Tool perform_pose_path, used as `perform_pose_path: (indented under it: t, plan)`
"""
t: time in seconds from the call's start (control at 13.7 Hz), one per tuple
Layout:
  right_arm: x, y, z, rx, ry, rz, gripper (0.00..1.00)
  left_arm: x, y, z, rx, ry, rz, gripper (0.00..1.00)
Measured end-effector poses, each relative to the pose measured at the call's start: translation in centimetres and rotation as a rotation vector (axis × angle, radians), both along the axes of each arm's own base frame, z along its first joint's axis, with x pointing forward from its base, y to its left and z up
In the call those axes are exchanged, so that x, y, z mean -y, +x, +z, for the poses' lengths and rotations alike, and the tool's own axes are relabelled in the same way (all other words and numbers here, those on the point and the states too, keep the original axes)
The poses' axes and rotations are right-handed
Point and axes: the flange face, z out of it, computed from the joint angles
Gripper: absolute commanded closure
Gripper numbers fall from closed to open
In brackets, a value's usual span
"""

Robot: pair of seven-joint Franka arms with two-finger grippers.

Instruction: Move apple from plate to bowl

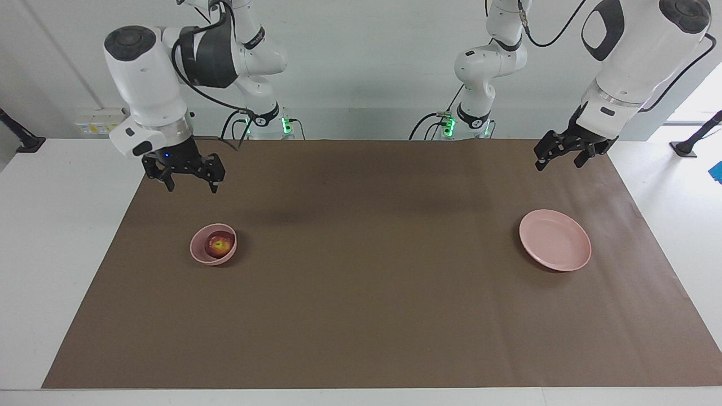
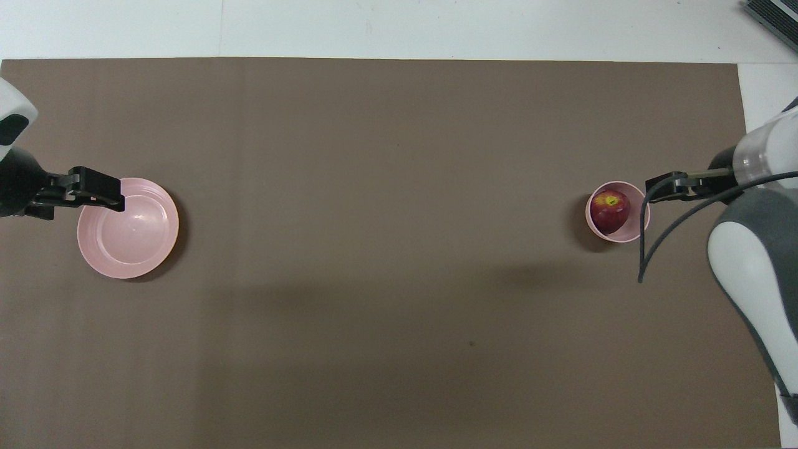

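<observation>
Dark red, the apple point(image 1: 220, 244) is seen resting in the bowl point(image 1: 198, 254) toward the right arm's end of the surface point(image 1: 361, 316). Both end effectors, right point(image 1: 190, 181) and left point(image 1: 558, 158), are raised, released and empty. The plate point(image 1: 555, 247) is unoccupied.

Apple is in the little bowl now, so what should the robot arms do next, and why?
Probably just lift both arms away and stop. The apple already sits in the bowl, the plate holds nothing, and the right gripper and left gripper hang open in the air, holding nothing.
</observation>
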Motion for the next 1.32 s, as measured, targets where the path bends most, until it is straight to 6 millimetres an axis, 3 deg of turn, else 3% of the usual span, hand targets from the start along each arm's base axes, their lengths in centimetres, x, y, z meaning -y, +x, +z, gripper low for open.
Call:
perform_pose_path:
  t: [0.29, 0.51, 1.03, 1.32]
  plan:
    - [1.5, -3.2, 6.7, -0.039, 0.040, -0.048, 0.00, -0.3, -0.4, 0.5, 0.000, 0.003, -0.020, 0.00]
    - [2.5, -4.8, 9.6, -0.046, 0.084, -0.073, 0.00, -0.2, -0.7, 0.7, -0.006, 0.005, -0.026, 0.00]
    - [2.0, -5.1, 8.9, -0.030, 0.075, -0.038, 0.00, 0.2, -1.6, 1.2, -0.029, 0.005, -0.043, 0.00]
    - [1.2, -5.8, 8.9, -0.031, 0.075, -0.022, 0.00, 0.9, -1.9, 2.9, -0.013, 0.001, -0.061, 0.00]
